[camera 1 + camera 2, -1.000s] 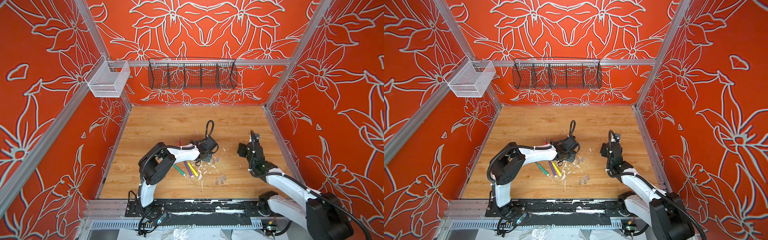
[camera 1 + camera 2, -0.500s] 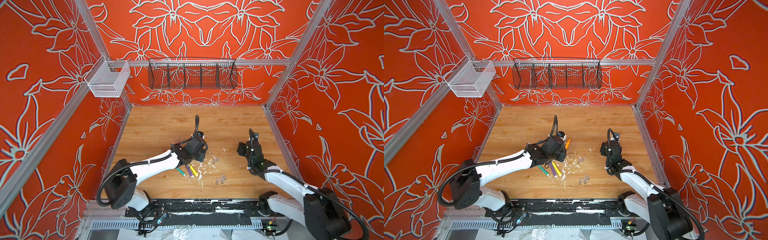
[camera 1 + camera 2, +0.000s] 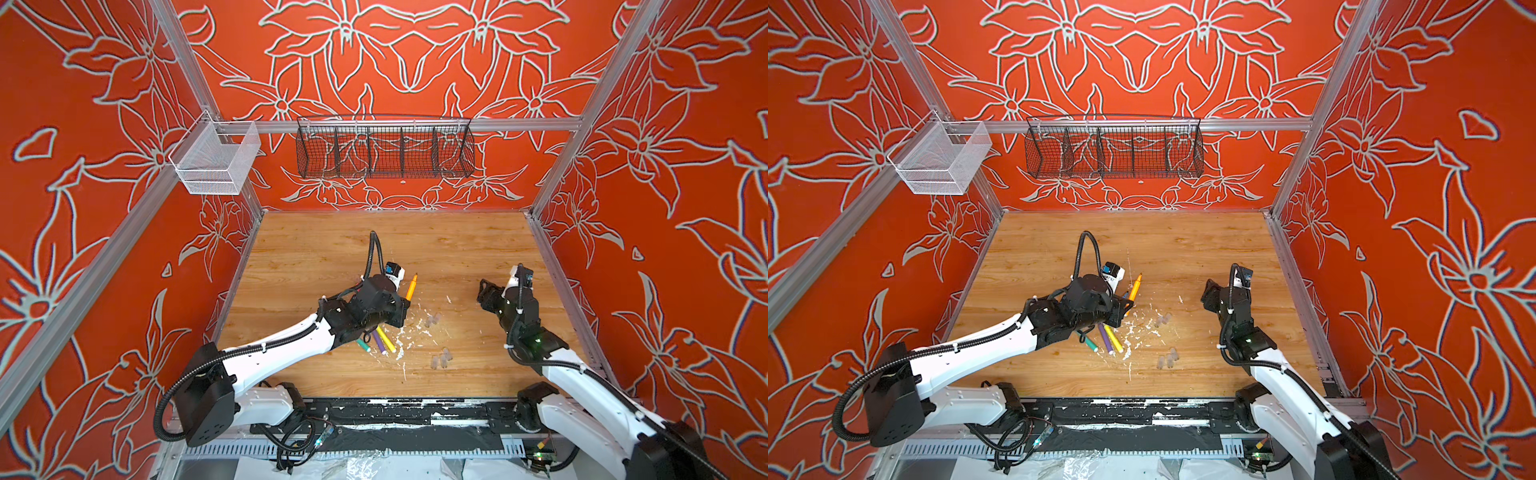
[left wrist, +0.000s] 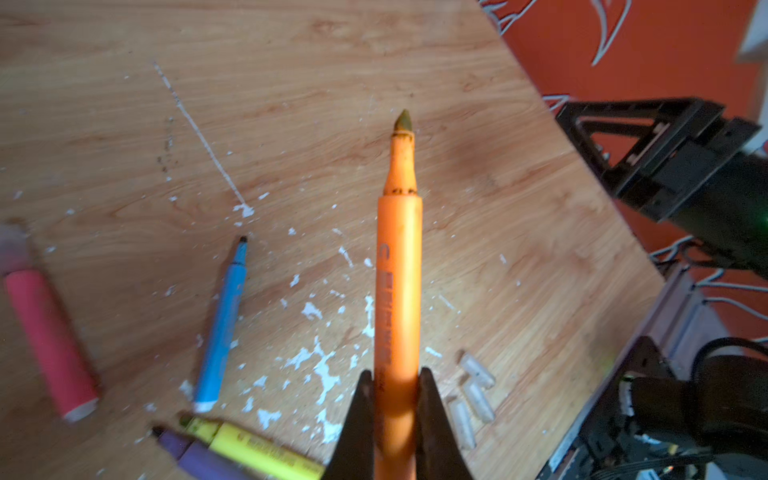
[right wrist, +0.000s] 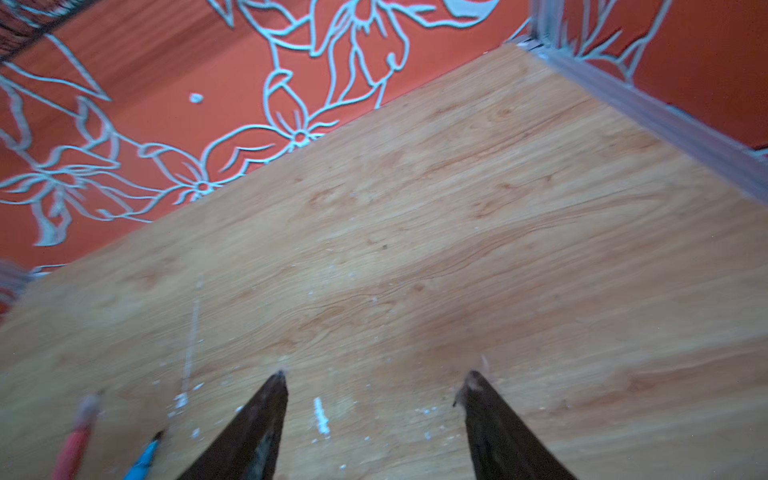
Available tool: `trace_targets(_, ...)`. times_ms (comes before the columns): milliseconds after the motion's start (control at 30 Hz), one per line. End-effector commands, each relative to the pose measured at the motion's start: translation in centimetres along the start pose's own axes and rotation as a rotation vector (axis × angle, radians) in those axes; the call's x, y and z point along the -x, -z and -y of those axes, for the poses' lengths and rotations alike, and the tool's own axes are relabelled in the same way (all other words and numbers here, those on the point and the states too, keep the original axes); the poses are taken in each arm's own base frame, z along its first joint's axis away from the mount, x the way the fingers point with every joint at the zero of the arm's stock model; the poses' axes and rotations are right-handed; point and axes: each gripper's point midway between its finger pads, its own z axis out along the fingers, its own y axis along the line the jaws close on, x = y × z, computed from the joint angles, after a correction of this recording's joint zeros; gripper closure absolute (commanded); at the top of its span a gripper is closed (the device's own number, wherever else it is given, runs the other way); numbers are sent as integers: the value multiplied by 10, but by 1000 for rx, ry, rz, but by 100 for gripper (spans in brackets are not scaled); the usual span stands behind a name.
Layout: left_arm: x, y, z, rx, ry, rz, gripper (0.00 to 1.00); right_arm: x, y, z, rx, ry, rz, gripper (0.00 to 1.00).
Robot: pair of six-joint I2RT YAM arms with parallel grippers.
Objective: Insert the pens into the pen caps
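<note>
The orange pen (image 4: 399, 291) sits clamped in your left tool (image 4: 395, 374), tip pointing far, above the tabletop (image 3: 457, 249); pen caps (image 3: 434, 320) lie near-right of it; your right tool (image 5: 377, 374) gapes empty; grip a cap squarely, line up axes, then push gently.

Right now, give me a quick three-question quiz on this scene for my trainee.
1. True or false: the right gripper is holding something.
2. Which pen does the left gripper grip: A blue, B orange, C yellow?
3. Fill in: the pen caps lie loose on the ____.
Key: 1 false, its jaws stand open and empty. 2 B, the orange pen. 3 table.
</note>
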Motion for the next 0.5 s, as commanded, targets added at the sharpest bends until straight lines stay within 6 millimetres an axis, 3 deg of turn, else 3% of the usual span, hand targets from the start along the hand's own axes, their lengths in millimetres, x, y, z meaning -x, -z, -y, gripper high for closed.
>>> trace_targets(0,-9,-9,16,-101,37,50,100,-15,19,-42,222,-58,-148,27)
trace_targets(167,-25,-31,23,-125,1,45,100,-25,43,-82,474,-146,-233,26)
trace_targets(333,-11,-35,55,-235,-45,65,100,-20,66,-113,666,-230,-213,21)
trace_targets(467,2,-28,70,-239,-123,100,100,-25,67,-120,681,-230,-190,17)
